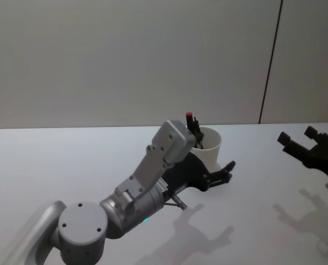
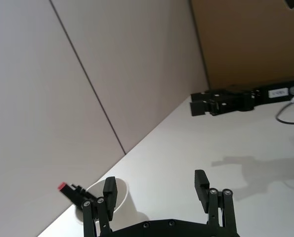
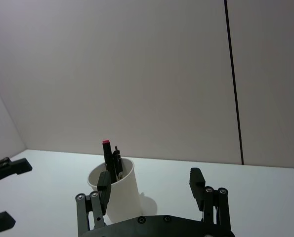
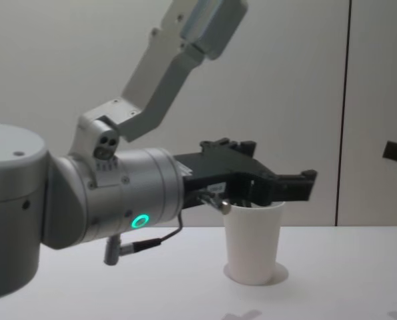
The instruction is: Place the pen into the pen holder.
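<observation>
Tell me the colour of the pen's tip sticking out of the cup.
Red, on a black pen; clearest in the right wrist view.

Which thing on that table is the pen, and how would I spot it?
Start at the white table and find the white cup by the left gripper, whose fingers are open. The pen stands inside it, leaning on the rim: a dark stick with a red tip poking out.

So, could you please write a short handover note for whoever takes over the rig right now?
Left gripper: open and empty, just beside the cup, on its near side.
Right gripper: open and empty, off to the right above the table.
Pen: standing tilted inside the cup, its red end sticking above the rim.
Done: the pen is in the cup and released.
Left: probably only pulling the left arm clear without tipping the cup.
</observation>
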Robot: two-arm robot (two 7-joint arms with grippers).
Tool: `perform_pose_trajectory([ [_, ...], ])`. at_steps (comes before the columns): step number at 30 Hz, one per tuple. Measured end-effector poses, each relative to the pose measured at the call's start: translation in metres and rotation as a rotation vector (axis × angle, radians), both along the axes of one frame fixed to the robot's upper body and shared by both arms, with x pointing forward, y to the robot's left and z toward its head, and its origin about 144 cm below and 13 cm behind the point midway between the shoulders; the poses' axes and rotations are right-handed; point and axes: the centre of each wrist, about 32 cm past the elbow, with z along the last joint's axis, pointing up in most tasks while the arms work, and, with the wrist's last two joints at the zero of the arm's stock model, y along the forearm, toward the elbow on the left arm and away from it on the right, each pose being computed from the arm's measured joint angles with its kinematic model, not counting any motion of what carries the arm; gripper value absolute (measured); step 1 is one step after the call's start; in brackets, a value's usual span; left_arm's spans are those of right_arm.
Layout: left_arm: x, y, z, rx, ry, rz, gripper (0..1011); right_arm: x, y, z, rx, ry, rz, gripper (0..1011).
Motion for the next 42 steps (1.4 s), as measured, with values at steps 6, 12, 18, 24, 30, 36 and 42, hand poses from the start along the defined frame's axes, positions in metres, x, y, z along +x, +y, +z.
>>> perform_pose_trajectory([
  [6, -0.004, 0.007, -0.005, -0.019, -0.011, 0.060, 1000, -0.009, 0.015, -0.001, -0.053, -0.001, -0.031, 1002],
  [12, -0.007, 0.015, -0.009, -0.040, -0.024, 0.127, 1000, -0.018, 0.031, -0.002, -0.103, -0.008, -0.063, 1002],
  [18, -0.011, 0.023, -0.013, -0.062, -0.037, 0.198, 1000, -0.031, 0.048, -0.002, -0.155, -0.023, -0.103, 1001],
  [24, -0.016, 0.031, -0.017, -0.084, -0.050, 0.270, 1000, -0.043, 0.064, -0.001, -0.200, -0.043, -0.144, 1002],
  [30, -0.020, 0.038, -0.020, -0.103, -0.060, 0.334, 1000, -0.054, 0.079, 0.000, -0.235, -0.067, -0.182, 1001],
  [36, -0.021, 0.040, -0.021, -0.109, -0.063, 0.353, 1000, -0.060, 0.085, 0.001, -0.250, -0.077, -0.200, 1002],
  [42, -0.021, 0.040, -0.022, -0.110, -0.063, 0.355, 1000, -0.060, 0.085, 0.001, -0.251, -0.078, -0.202, 1002],
])
